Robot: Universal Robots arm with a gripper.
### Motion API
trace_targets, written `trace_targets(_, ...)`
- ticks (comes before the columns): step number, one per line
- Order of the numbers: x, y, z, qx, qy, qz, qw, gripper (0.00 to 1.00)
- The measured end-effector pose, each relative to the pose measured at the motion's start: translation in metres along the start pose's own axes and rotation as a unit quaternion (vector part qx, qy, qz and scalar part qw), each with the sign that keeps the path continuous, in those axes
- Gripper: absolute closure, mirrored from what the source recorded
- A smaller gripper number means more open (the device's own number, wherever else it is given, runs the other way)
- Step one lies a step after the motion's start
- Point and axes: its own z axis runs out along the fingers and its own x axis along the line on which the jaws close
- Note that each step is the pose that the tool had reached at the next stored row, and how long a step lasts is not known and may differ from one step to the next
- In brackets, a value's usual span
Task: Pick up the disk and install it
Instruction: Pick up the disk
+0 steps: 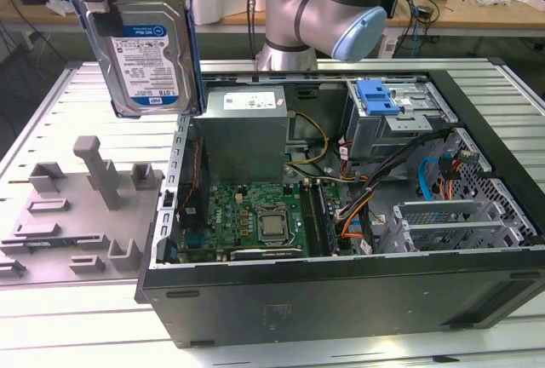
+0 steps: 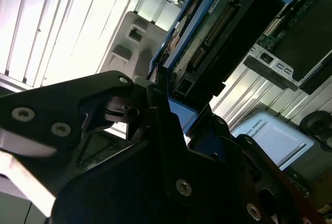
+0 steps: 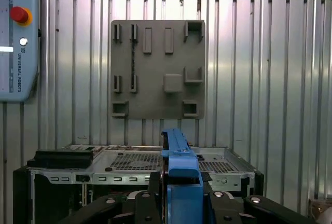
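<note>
Exterior view: disk (image 1: 145, 44) hangs above ribbed metal table (image 1: 53, 106).

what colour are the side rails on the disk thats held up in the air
Blue. The rails frame the disk, which is silver; they show best in the exterior view.

arm (image 1: 328, 10) bent; hand (image 3: 181, 182) raised, clamped

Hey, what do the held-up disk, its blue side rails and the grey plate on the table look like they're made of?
The disk: silver metal casing by its dull sheen, with a glossy printed label. The side rails: blue plastic, judging by the smooth moulded colour. The grey plate: matte, uniform, with blocky raised posts; probably moulded or printed plastic.
</note>
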Motion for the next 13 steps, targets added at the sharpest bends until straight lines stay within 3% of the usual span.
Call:
trace_targets(7,0.0186,-0.0063,-0.0005,0.0,0.0,0.0,1.0,0.63)
trace_targets(13,0.032,-0.0228,-0.0013,-0.0001,0.0,0.0,1.0,0.63)
